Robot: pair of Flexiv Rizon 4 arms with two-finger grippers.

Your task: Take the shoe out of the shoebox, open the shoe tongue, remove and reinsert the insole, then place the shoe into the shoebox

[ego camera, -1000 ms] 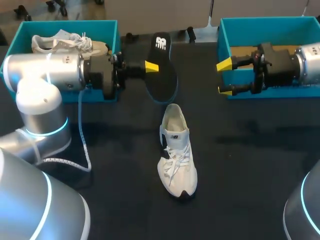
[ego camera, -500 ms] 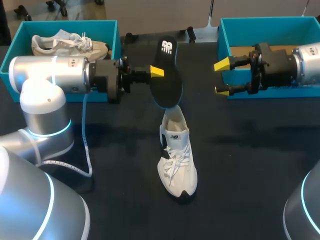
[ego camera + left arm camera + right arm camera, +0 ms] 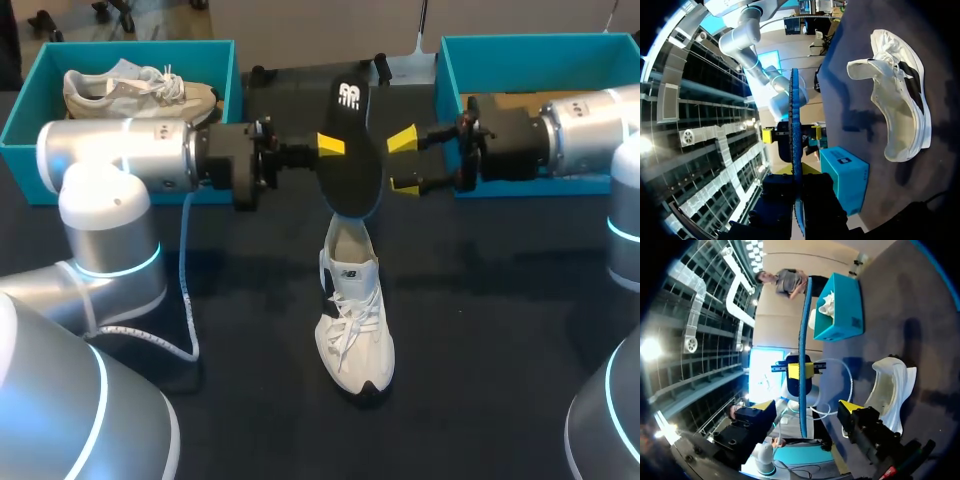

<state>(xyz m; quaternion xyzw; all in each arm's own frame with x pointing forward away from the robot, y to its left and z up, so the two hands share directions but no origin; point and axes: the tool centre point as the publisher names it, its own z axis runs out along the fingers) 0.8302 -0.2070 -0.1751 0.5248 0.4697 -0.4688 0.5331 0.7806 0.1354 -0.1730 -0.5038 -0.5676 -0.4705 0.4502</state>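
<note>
Hanging the insole (image 3: 352, 172) above the shoe (image 3: 354, 312) — left tool (image 3: 333, 146) clenched on it.
Its long axis points down toward the heel opening; the right tool (image 3: 403, 163), still open, is closing in to grip it.

Silver arms (image 3: 115, 155); black, yellow-tipped tools (image 3: 338, 150)

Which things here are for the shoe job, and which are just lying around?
For the job: the insole, held by the left gripper; the white shoe; the shoebox on the right, probably.
Just lying about: the other shoe, sitting in the left box.
</note>
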